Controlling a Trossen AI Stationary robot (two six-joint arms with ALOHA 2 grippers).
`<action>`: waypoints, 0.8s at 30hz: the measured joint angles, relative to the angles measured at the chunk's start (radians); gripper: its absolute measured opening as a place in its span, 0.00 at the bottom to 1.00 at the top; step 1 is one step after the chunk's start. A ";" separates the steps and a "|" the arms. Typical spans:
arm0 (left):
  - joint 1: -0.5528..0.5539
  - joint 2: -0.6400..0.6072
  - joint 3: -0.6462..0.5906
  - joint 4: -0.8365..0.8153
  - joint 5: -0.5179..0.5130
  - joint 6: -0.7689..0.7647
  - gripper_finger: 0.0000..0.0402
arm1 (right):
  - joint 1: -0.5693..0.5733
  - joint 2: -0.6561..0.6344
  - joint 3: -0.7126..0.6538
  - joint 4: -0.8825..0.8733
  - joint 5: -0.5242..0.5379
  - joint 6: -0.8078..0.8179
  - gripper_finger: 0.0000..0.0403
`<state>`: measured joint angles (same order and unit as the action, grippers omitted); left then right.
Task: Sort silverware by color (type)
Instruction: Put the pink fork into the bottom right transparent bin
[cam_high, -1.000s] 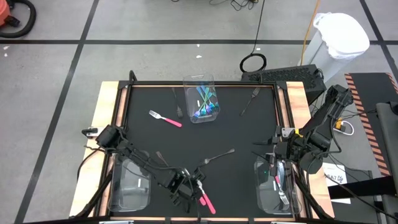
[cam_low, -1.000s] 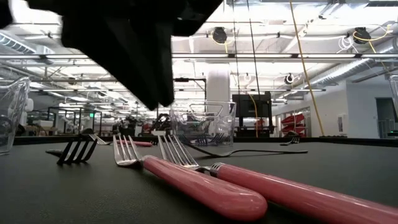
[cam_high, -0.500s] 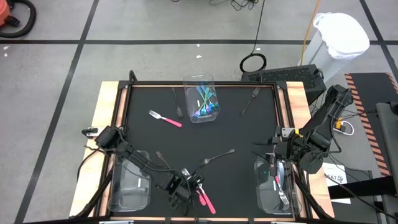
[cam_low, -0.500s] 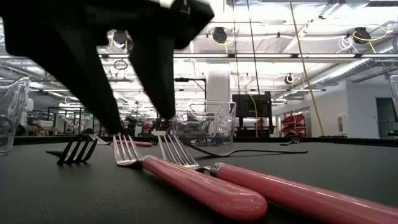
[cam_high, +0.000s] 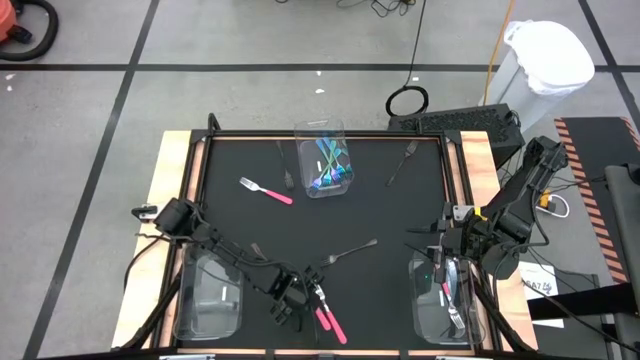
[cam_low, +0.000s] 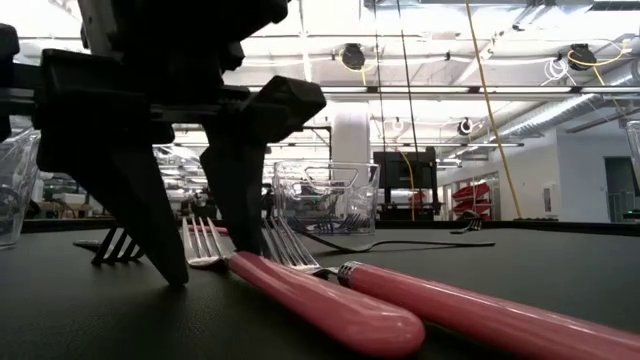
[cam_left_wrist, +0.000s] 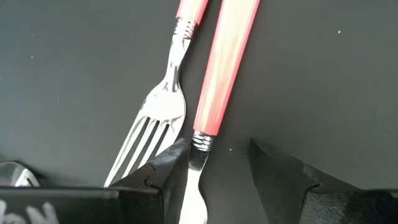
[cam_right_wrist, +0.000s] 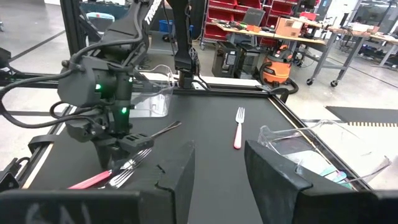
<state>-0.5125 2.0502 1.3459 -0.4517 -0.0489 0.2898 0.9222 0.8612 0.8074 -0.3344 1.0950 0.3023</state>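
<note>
Two pink-handled forks (cam_high: 326, 316) with silver heads lie side by side near the table's near edge. My left gripper (cam_high: 290, 306) is open and down at the table over their head ends. In the left wrist view its fingers (cam_left_wrist: 166, 171) stand on either side of one fork's neck (cam_left_wrist: 198, 149). The other fork's tines (cam_left_wrist: 149, 134) lie just outside one finger. I cannot tell whether a finger touches either fork. My right gripper (cam_high: 440, 255) is open and empty above the right clear bin (cam_high: 428, 320).
A third pink fork (cam_high: 265, 190) lies at the far left. A clear bin (cam_high: 325, 135) at the far middle holds teal utensils. Dark forks (cam_high: 352, 250) lie about the middle and far side. A clear bin (cam_high: 210, 295) stands near left. The right bin holds pink utensils.
My left gripper has come down from above the two pink forks to the table, shifting slightly toward the table's left edge. Its open fingers now stand at the forks' head ends. The forks have stayed where they were.
</note>
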 joint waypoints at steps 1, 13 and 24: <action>0.000 0.000 -0.008 0.024 0.006 0.003 0.43 | 0.000 0.000 0.000 0.000 0.000 0.000 0.34; 0.015 0.002 -0.040 0.076 0.091 0.003 0.24 | 0.000 0.000 0.000 0.000 0.000 0.000 0.34; 0.020 0.004 -0.041 0.082 0.106 0.003 0.07 | 0.000 0.000 0.000 0.000 0.000 0.000 0.34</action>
<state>-0.4923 2.0541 1.3052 -0.3693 0.0574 0.2932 0.9222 0.8609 0.8074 -0.3344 1.0950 0.3023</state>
